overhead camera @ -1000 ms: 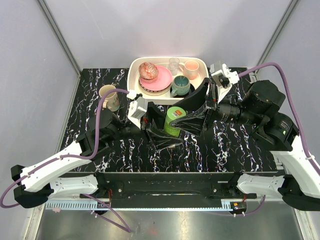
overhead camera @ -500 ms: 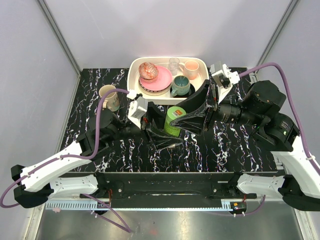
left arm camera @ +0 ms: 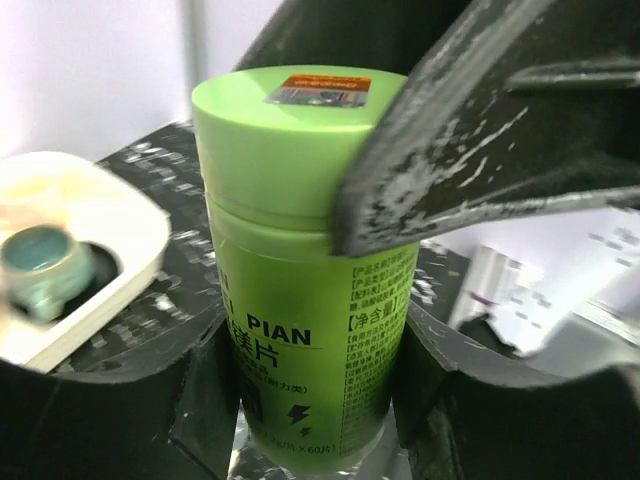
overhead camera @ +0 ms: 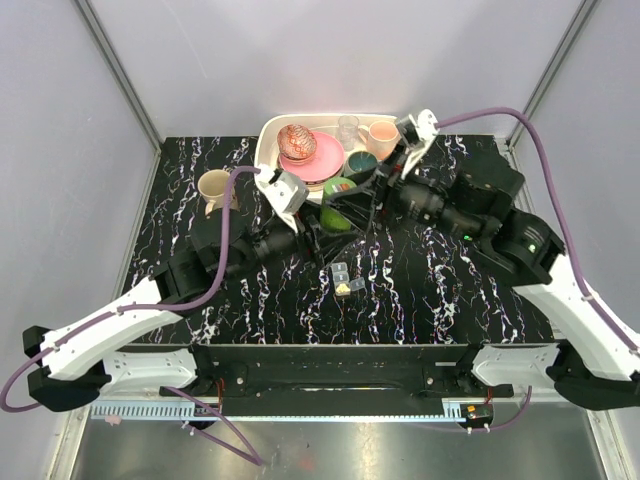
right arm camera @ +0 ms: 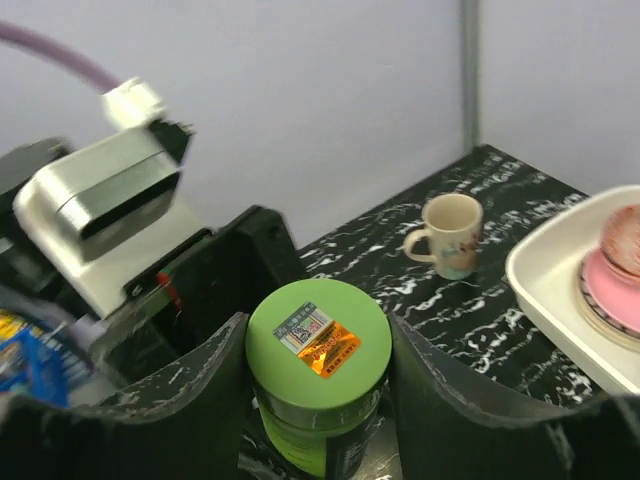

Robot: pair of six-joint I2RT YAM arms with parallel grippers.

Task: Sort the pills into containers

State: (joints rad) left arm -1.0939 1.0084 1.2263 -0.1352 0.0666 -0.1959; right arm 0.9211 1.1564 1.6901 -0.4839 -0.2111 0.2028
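The containers [overhead camera: 341, 277], a short strip of small clear square compartments, lie on the black marbled table at the centre. The pills [overhead camera: 344, 289] show as a small yellowish cluster in the strip's near part. A small green bottle [overhead camera: 338, 203] with a green cap is held behind the strip, by the tray. My left gripper [overhead camera: 322, 214] is shut on the bottle's lower body [left arm camera: 300, 250], both fingers [left arm camera: 120, 400] pressed on its sides. My right gripper [overhead camera: 356, 198] is shut around the bottle's cap [right arm camera: 300, 310], its fingers [right arm camera: 470, 400] on either side.
A white tray [overhead camera: 268, 150] at the back holds pink plates, a patterned bowl, a teal mug [overhead camera: 361, 165], a peach cup and a glass. A cream mug [overhead camera: 215, 188] stands at the back left, also in the right wrist view [right arm camera: 450, 232].
Both grippers have moved back toward the tray with the green bottle between them. The container strip with the pills, hidden under the grippers before, now shows on the table.
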